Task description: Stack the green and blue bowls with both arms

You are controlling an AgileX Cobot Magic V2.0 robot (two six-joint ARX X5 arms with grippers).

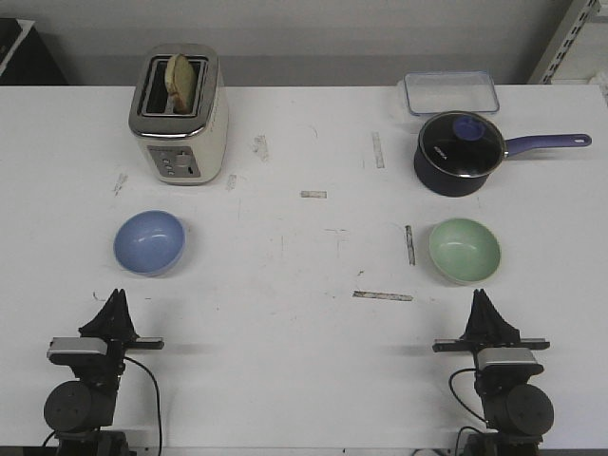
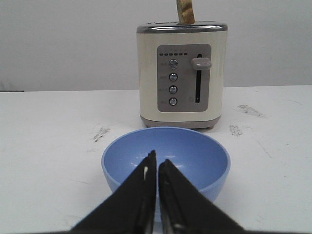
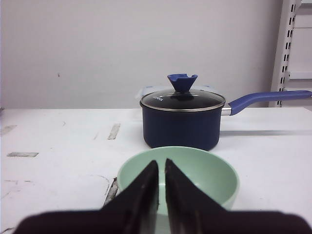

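Green and blue bowls — blue bowl (image 1: 149, 242) sitting upright before the toaster (image 1: 178, 114), green bowl (image 1: 465, 250) sitting before the saucepan (image 1: 463, 152), well apart. My left gripper (image 1: 117, 301) and right gripper (image 1: 482, 301) are held still in front of them — fingers pressed together, holding nothing.

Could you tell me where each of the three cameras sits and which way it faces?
Front: behind and above both arms, looking forward over the table; left tool and right tool show.
Left wrist: low on the left arm, facing the blue bowl and toaster; shut tool shows.
Right wrist: low on the right arm, facing the green bowl and saucepan; shut tool shows.
Shared: front also shows both bowls, toaster and saucepan.
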